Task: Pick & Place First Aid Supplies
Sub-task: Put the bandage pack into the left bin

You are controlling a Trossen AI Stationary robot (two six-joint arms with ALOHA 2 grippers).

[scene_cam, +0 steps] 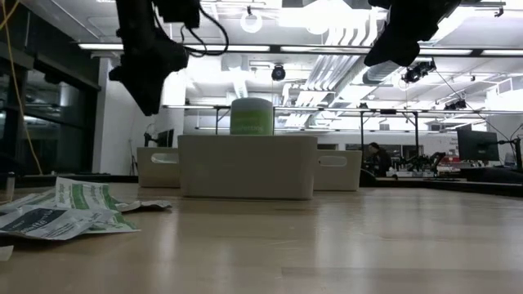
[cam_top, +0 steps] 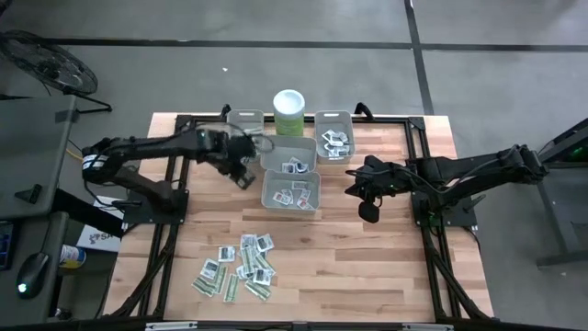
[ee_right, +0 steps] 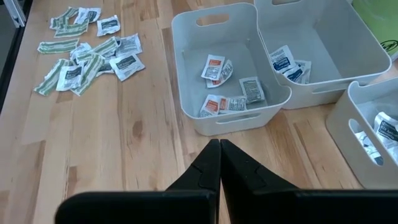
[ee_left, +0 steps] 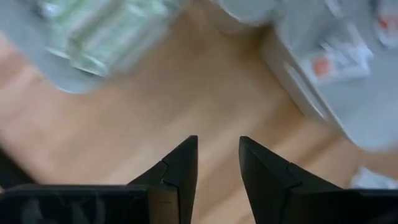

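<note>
left claw (ee_left: 217, 163): narrow gap, empty, view blurred | right claw (ee_right: 219, 163): closed, empty | packets (cam_top: 237, 268): loose pile

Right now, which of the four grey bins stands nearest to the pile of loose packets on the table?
The front bin, the one closest to the packet pile. The other three sit behind it, beside the green canister.

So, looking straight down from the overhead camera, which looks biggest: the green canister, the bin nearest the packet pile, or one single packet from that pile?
1. The nearest bin, clearly the largest.
2. The green canister; only its round white lid and a little of its side show from above.
3. A single packet in the pile, smallest by far.
</note>
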